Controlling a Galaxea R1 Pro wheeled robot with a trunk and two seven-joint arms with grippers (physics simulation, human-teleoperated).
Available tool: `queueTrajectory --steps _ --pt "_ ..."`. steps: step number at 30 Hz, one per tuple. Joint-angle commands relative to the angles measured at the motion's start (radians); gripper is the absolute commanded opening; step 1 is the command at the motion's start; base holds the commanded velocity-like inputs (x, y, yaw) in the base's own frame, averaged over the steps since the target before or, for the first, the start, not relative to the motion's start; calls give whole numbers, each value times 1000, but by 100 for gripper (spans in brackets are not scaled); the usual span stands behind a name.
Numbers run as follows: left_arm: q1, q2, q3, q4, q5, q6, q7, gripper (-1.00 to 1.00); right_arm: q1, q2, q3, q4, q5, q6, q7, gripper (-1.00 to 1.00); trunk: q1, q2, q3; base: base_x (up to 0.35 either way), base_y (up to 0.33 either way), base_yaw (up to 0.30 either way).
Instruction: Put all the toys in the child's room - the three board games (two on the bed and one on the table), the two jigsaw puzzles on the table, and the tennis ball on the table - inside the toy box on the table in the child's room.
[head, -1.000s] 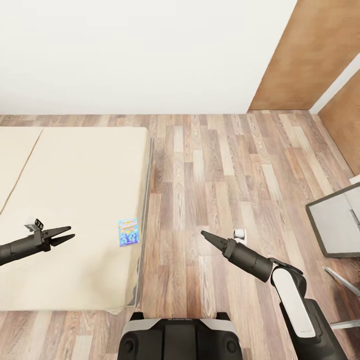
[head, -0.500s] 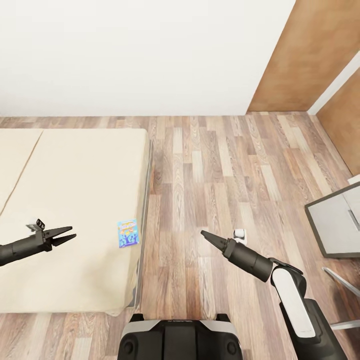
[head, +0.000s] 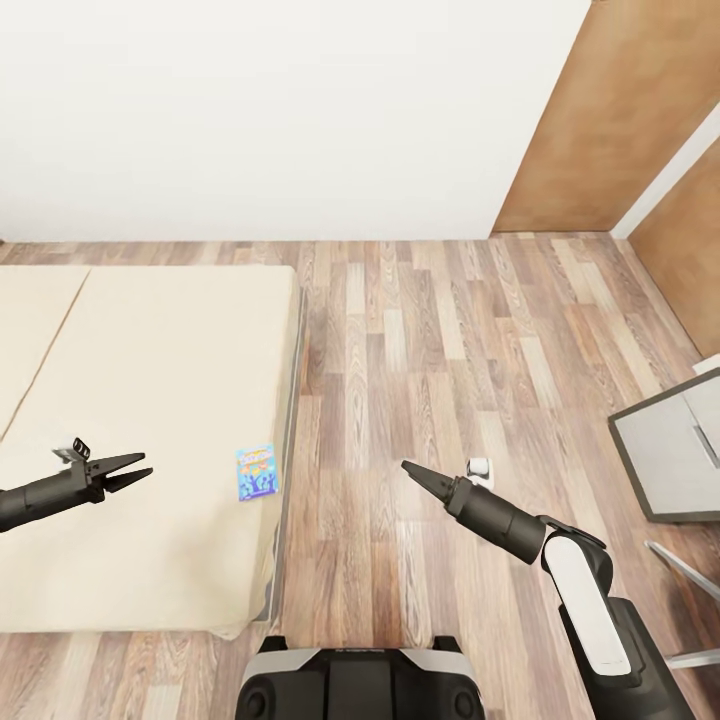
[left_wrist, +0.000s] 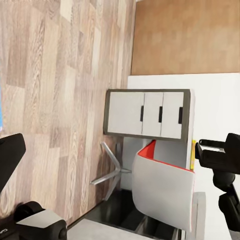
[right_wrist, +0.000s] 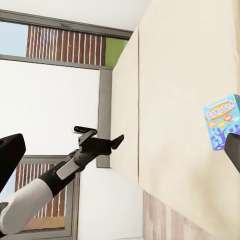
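Observation:
A small blue board game (head: 257, 472) lies flat on the beige mattress of the bed (head: 150, 380), close to the bed's right edge. My left gripper (head: 137, 470) hovers open above the mattress, a short way to the left of the game. My right gripper (head: 408, 468) hangs over the wood floor to the right of the bed, pointing toward it; its fingers stand wide apart in the right wrist view. That view shows the blue game (right_wrist: 221, 121) on the mattress (right_wrist: 185, 75) and my left arm (right_wrist: 75, 160) beyond. The toy box is out of view.
A low grey cabinet (head: 668, 450) stands at the right edge, with chair legs (head: 680, 562) in front of it. The left wrist view shows the cabinet (left_wrist: 147, 114) and a red-and-white chair (left_wrist: 165, 185). Wood floor (head: 400, 330) runs between bed and cabinet up to a white wall.
The whole view has shifted: bed, game and floor slid slightly down the picture. Both arms keep their pose and both grippers their state.

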Motion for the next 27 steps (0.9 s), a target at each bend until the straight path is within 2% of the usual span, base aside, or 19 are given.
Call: queueTrajectory --steps 1,27 --pt "0 0 1 0 -1 11 -4 100 -1 0 -1 0 0 6 2 100 1 -1 1 0 0 0" --pt "0 -1 1 0 -4 11 -4 100 -1 0 -2 3 0 6 2 100 1 -1 43 0 0 0"
